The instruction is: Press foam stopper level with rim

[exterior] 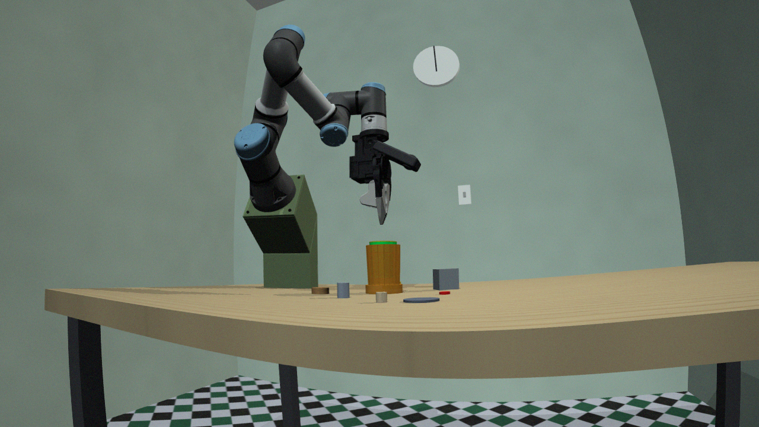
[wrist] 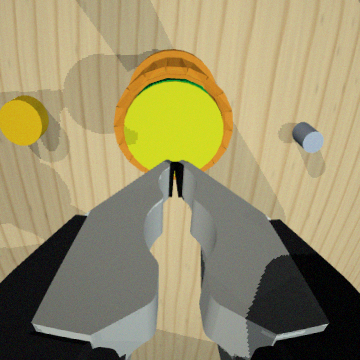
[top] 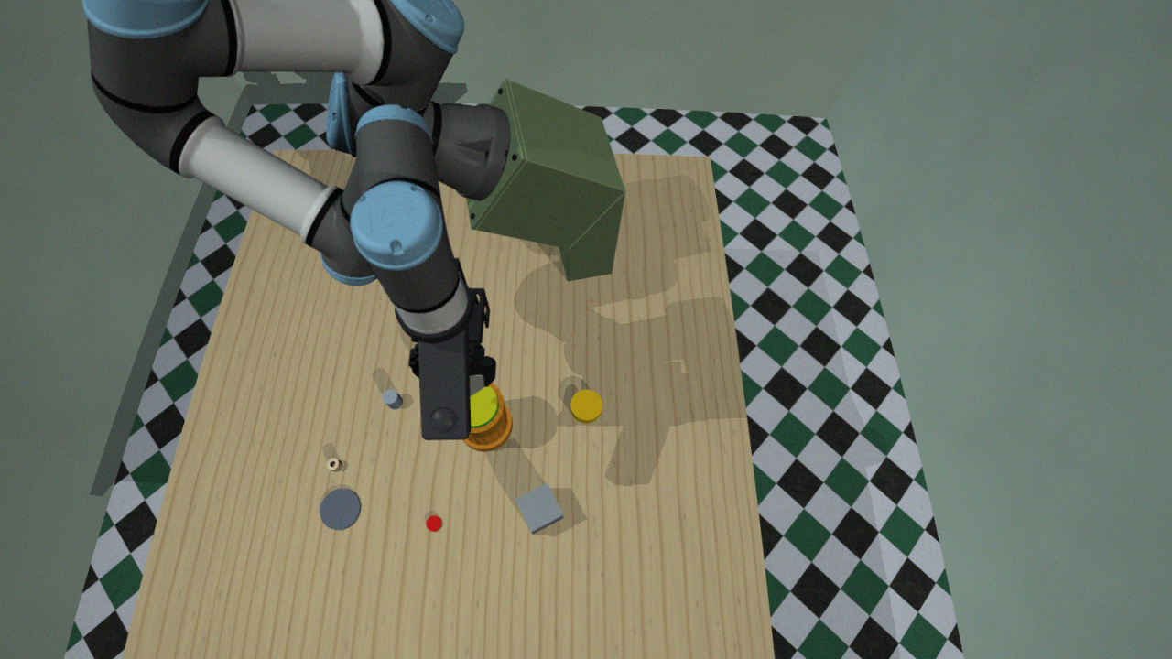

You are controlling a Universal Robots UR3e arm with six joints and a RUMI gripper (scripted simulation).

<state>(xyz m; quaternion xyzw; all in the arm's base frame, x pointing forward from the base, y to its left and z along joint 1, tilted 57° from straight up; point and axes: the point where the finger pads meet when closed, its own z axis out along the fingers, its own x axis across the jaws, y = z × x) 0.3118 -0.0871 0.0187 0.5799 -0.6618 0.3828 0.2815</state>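
Observation:
The orange jar (exterior: 383, 268) stands upright in the middle of the wooden table. It also shows in the overhead view (top: 489, 426) and in the wrist view (wrist: 172, 117). The foam stopper, yellow on top with a green side (wrist: 172, 125), fills its mouth. From the side a thin green band (exterior: 382, 242) shows just above the rim. Nothing lies on the stopper. My gripper (exterior: 382, 218) is shut and empty. It hangs straight above the jar, a short way clear of the stopper. The fingertips point at the stopper's near edge.
A yellow disc (top: 586, 405) lies right of the jar. A small grey cylinder (top: 391, 397) lies to its left. A grey block (top: 538, 508), a red dot (top: 433, 522), a grey disc (top: 339, 508) and a small cream peg (top: 332, 464) lie nearer the front. The green robot base (top: 545, 176) stands behind.

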